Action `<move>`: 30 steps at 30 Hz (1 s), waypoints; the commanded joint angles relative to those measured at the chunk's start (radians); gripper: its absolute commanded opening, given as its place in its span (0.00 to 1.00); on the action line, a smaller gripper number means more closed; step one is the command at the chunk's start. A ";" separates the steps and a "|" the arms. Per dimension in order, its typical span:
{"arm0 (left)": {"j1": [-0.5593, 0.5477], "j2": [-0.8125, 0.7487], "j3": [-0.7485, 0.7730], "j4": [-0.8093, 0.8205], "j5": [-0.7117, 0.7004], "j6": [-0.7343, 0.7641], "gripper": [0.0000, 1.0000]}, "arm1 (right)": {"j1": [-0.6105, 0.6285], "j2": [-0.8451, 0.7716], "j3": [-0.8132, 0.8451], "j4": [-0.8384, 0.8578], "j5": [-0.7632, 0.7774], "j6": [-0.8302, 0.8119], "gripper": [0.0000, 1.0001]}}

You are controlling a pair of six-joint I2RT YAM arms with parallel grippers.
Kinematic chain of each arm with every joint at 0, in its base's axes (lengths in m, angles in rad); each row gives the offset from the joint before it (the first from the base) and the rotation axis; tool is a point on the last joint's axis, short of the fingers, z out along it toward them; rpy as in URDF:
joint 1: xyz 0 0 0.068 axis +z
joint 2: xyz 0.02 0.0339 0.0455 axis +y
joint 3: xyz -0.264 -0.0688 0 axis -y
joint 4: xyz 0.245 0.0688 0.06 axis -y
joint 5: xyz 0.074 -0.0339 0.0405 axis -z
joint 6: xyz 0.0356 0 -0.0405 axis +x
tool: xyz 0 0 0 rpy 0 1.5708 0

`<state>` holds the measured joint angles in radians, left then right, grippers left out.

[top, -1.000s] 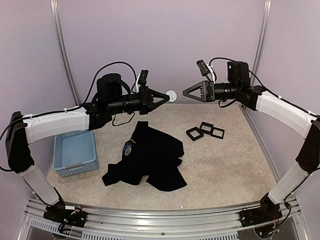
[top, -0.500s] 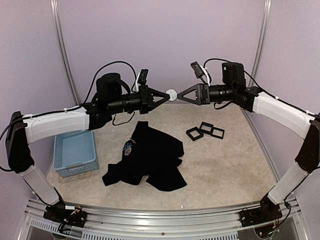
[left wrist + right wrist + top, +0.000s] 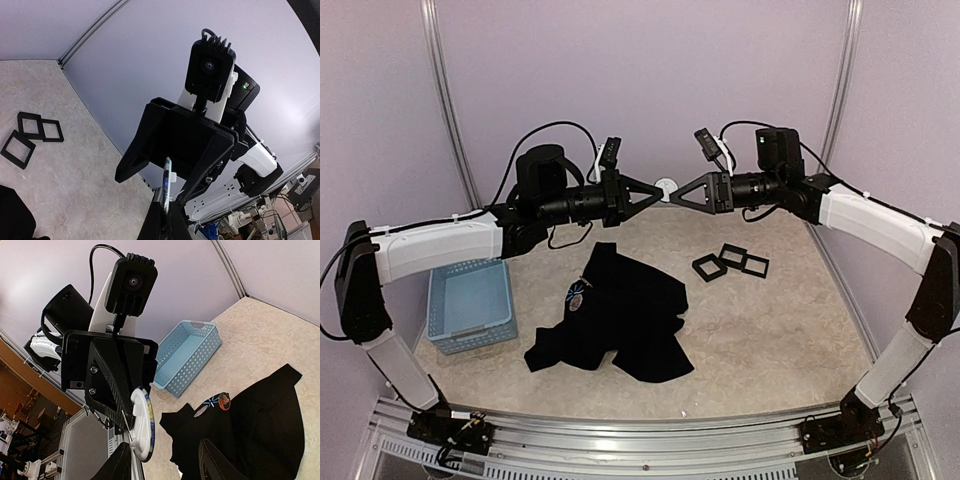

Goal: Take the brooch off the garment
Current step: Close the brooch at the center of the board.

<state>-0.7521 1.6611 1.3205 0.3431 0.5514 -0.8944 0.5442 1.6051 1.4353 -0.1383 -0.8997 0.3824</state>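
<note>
Left gripper (image 3: 164, 222) is pinching the brooch (image 3: 141, 422) by its rim, right gripper (image 3: 165, 446) is hanging open beside it. Looking light and rigid, so grab the free edge.

Garment (image 3: 630, 320): black cloth, matt, soft, creased into loose folds.
Basket (image 3: 470, 305): light-blue plastic, perforated walls, faint sheen.
Brooch (image 3: 143, 425): smooth glossy white face, blue rim.
Table (image 3: 780, 330): speckled beige, stone-like look, matt.
Square frames (image 3: 40, 131): black, matt; material unclear.
Front rail (image 3: 650, 445): ribbed bare metal, dull shine.
Arm shell (image 3: 430, 250): smooth white plastic, semi-gloss.
</note>
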 commanded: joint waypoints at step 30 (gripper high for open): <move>0.002 0.048 0.084 -0.018 0.059 0.010 0.00 | 0.011 0.032 0.028 0.081 0.022 0.113 0.15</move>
<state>-0.7452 1.6928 1.3689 0.3218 0.5716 -0.8932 0.5480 1.6070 1.4445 -0.0715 -0.8856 0.4770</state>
